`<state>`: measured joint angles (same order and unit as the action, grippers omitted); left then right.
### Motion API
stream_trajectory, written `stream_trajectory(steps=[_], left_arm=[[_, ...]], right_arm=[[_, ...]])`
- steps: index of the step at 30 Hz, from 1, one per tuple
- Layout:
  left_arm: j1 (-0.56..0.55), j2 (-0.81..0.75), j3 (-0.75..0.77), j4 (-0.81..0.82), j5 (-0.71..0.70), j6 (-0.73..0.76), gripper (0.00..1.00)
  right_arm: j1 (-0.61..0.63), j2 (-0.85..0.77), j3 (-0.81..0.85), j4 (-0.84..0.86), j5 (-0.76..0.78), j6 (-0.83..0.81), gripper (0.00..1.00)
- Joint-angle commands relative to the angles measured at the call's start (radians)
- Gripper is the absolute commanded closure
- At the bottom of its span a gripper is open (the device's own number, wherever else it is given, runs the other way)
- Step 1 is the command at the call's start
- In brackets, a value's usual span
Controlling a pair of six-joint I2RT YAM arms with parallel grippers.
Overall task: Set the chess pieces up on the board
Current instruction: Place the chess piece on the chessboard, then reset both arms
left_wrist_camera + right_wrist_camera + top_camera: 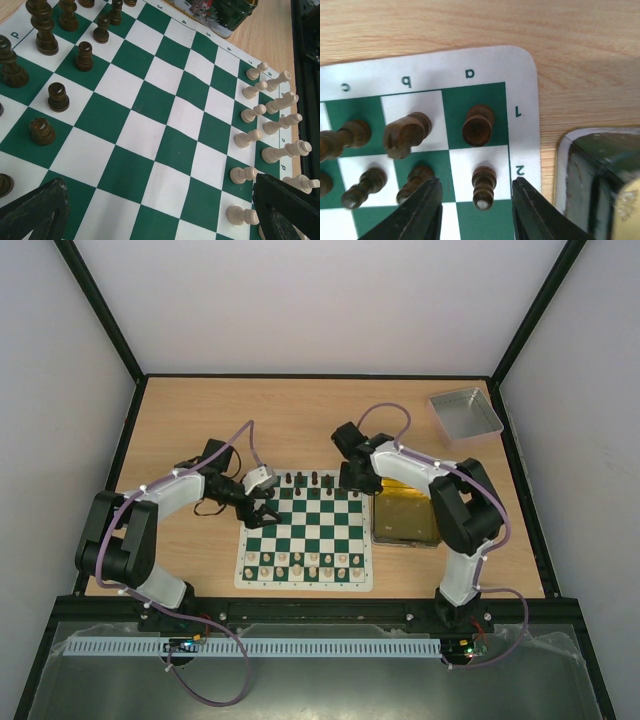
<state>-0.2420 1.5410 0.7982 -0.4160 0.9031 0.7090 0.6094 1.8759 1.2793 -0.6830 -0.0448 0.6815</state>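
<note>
The green-and-white board (300, 583) lies between the two arms. Dark chess pieces (316, 480) stand along its far rows. In the right wrist view a dark pawn (483, 186) stands upright on the white square by the "2" mark, in front of a dark rook (478, 125) on the corner square. My right gripper (476, 205) is open around that pawn, with a gap on each side of it. A dark knight (405, 134) stands beside the rook. My left gripper (159, 190) hangs wide open over bare middle squares, holding nothing, with dark pieces (58, 96) beyond it.
Cream pieces (252, 114) fill the board's near rows. A gold tin (407, 518) sits just right of the board, close to my right gripper's outer finger (535, 210). A grey tray (465, 412) stands at the table's far right corner.
</note>
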Motion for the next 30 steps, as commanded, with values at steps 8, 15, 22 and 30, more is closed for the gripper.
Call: stream_trajectory(steps=[8,15,22,30], left_arm=[[-0.056,-0.049,0.146,-0.158,-0.234,-0.059,0.01],[-0.069,-0.162,0.195,-0.317,-0.371,-0.080,0.01],[-0.071,-0.277,0.153,-0.364,-0.404,-0.167,0.01],[-0.064,-0.330,0.122,-0.326,-0.361,-0.225,0.01]], right_arm=[[0.006,-0.290,-0.080,-0.032,0.096,0.027,0.42],[0.011,-0.562,-0.352,0.072,0.023,0.080,0.00],[0.117,-0.806,-0.538,0.150,0.003,0.165,0.02],[0.222,-0.902,-0.579,0.213,0.020,0.174,0.02]])
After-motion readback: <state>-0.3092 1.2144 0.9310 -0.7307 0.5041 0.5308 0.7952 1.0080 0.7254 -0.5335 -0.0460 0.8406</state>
